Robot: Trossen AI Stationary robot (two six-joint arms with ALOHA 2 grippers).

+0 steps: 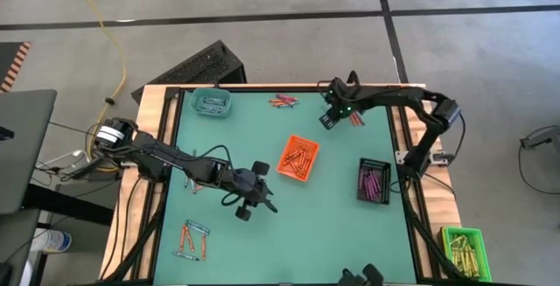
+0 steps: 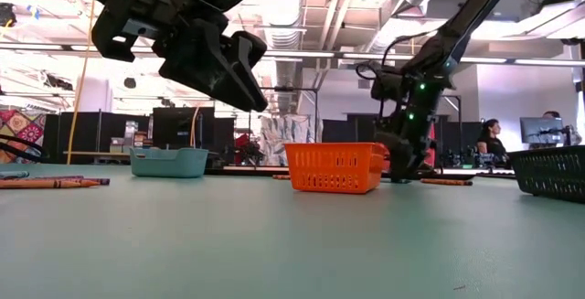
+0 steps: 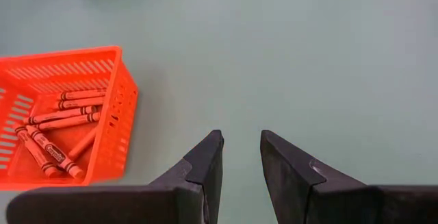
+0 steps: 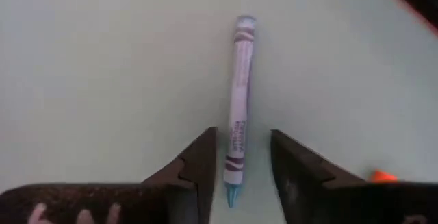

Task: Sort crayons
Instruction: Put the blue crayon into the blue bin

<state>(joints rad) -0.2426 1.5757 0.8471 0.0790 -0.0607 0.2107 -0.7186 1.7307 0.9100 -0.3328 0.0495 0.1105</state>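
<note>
**Right arm lines up on a blue crayon at the far edge**

Here is the right gripper (image 4: pixel 239 176) low over the green bench (image 1: pixel 332 225), near the far right corner, and a single blue crayon (image 4: pixel 240 101) lies right in its sights. The jaws stand parted, one finger on either side of the crayon's near end, nothing gripped yet. This is the relation that matters: the crayon's long axis runs straight out ahead of the gripper, along the gap between the fingers and not across it. The near tip sits in the gap, the rest of the stick reaches away in front. A close from here would catch only that near end, so I reckon the gripper wants to travel a touch further along the stick before it pinches.

Over on the other side, the left gripper (image 1: pixel 254 194) hangs above the middle of the bench, just beside the orange basket (image 3: pixel 109 107), jaws narrowly apart and empty. It is well away from the blue crayon, so this pick belongs to the right arm.

Where is the rest? Orange crayons (image 3: pixel 58 125) already lie in the orange basket, purple ones in the dark basket (image 1: pixel 374 181) on the right. A teal basket (image 1: pixel 211 102) waits at the far left, the likely home for the blue one. Loose crayons (image 1: pixel 192 238) lie near the front left, and a small cluster (image 1: pixel 283 101) at the far edge.
</note>
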